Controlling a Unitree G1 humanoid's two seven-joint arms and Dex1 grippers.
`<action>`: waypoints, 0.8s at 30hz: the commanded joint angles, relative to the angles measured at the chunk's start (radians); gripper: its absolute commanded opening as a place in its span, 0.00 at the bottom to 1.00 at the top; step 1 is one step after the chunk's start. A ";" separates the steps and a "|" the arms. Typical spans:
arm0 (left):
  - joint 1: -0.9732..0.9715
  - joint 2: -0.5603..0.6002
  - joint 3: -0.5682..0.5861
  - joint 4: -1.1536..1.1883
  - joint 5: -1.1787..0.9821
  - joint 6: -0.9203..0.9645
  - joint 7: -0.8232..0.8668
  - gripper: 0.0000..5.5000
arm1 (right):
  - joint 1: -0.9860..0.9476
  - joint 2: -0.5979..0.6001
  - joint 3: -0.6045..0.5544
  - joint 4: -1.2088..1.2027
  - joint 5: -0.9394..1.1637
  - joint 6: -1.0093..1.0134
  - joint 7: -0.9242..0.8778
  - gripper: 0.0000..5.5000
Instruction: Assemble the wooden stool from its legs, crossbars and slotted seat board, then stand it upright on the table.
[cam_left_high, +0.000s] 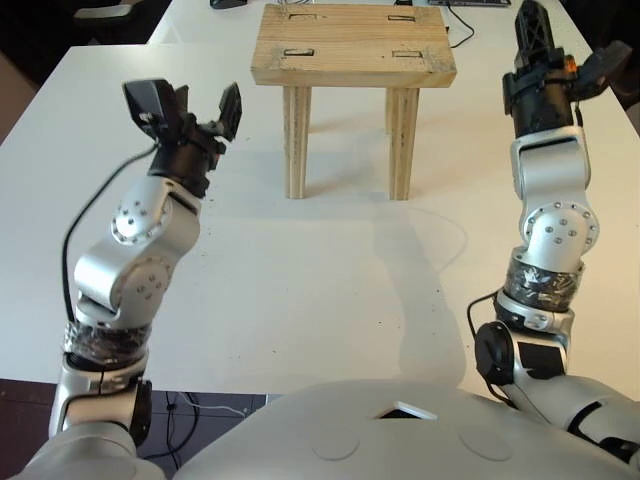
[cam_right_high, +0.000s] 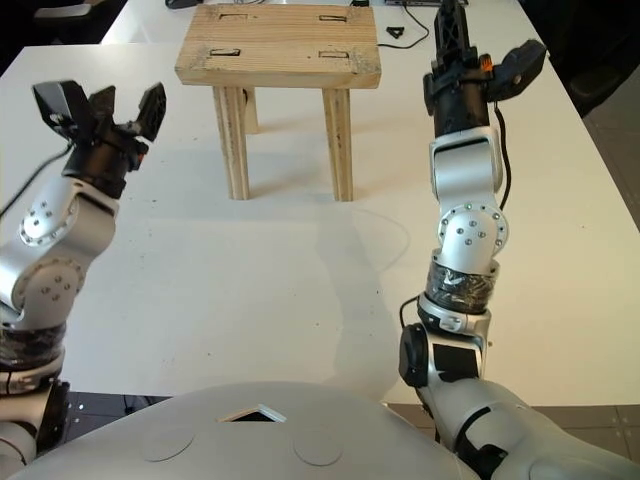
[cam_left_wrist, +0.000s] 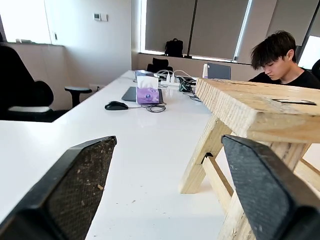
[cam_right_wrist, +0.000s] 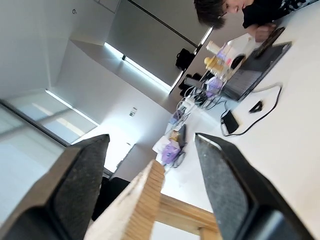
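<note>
Stool (cam_left_high: 350, 45) standing upright on white table (cam_left_high: 300, 290), far side.

Nothing readable here, honestly. The purple-and-white cardboard tissue box (cam_left_wrist: 148, 93) on the long white table (cam_left_wrist: 125, 165) has some print on its front, but it's too small and blurry to make out. Same deal with the small white wall panel (cam_left_wrist: 100, 17) by the window: can't tell any digits or letters on it.
</note>
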 joint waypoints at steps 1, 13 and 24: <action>0.147 -0.042 -0.014 0.023 0.179 -0.077 -0.072 0.71 | 0.113 -0.095 0.078 0.066 -0.294 -0.079 0.166 0.56; 0.247 -0.289 -0.102 0.286 0.604 -0.331 -0.109 0.71 | 0.369 -0.082 0.222 0.384 -0.866 -0.565 0.378 0.56; 0.201 -0.385 -0.074 0.398 0.696 -0.374 -0.157 0.71 | 0.297 -0.036 0.183 0.528 -0.897 -0.605 0.402 0.56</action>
